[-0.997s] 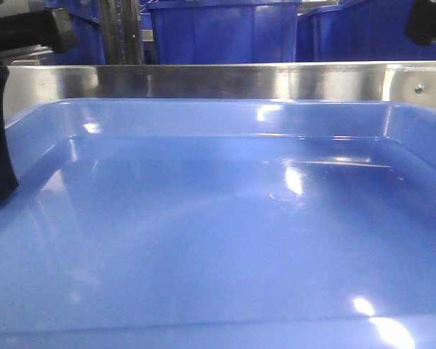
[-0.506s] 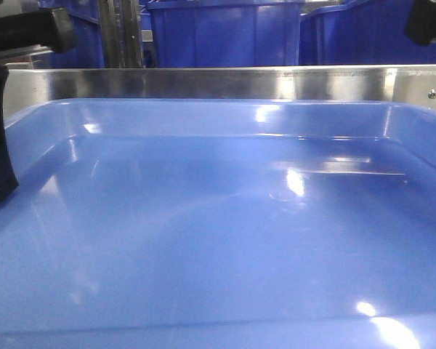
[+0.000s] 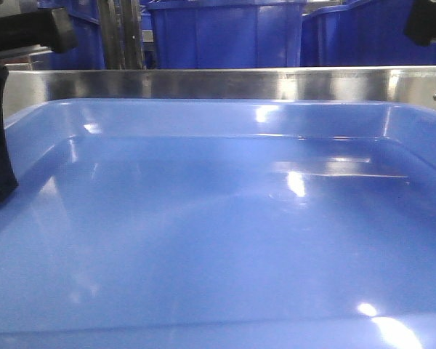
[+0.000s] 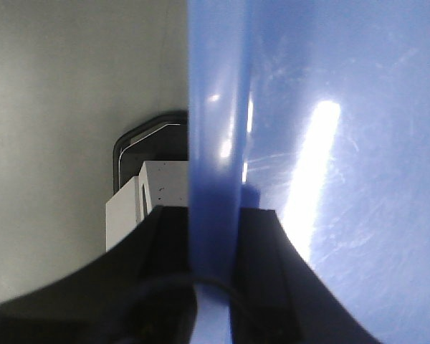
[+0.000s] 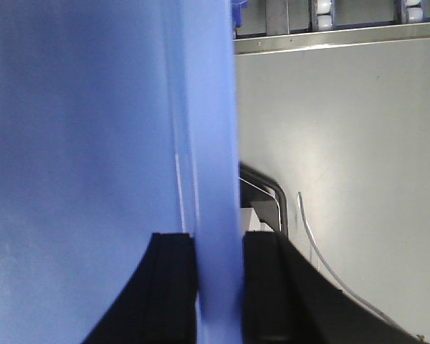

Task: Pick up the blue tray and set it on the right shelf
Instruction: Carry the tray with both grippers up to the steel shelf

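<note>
The glossy light-blue plastic tray has its rim running upright between the right pincer, whose black fingers clamp it from both sides, with a pale grey surface beyond.

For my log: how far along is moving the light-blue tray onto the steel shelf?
Done: the left gripper and right gripper each clamp a rim of the glossy light-blue plastic tray. In hand: the tray is held facing the front lip of the shiny stainless-steel shelf. Left: set it on the shelf, release.
</note>
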Tool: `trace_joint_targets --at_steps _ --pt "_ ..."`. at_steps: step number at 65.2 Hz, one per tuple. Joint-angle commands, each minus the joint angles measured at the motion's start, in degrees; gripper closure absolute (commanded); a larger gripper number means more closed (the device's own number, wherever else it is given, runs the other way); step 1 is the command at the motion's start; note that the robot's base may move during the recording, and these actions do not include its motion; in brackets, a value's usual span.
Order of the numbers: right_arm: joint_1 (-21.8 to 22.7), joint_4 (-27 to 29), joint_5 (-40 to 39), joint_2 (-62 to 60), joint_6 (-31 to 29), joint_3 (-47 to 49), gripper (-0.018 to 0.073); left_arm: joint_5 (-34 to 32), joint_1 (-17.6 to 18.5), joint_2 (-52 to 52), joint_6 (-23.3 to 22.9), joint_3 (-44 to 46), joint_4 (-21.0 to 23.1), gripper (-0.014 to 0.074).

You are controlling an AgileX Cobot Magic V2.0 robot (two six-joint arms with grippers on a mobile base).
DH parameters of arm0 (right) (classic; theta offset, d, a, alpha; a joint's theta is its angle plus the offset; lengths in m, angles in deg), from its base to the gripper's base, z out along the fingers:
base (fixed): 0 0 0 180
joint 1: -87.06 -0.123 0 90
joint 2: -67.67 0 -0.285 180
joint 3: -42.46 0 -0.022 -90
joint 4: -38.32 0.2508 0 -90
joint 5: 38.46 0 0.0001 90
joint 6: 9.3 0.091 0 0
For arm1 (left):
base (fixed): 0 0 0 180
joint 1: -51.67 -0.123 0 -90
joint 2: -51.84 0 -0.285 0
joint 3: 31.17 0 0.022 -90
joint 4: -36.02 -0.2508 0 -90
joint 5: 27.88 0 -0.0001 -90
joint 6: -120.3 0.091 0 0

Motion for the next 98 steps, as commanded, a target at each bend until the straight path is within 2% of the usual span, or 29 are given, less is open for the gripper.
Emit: trace_joint_targets --at_steps 1,98 --pt "0.04 -0.89 -2.33 -1.34 0.67 1.66 0.0365 1.43 0.56 1.45 -0.12 1.36 -0.33 0.0645" --pt "0.04 -0.89 -2.33 -1.34 0.67 1.66 0.0365 1.43 0.56 1.45 -0.12 1.36 -0.33 0.0645"
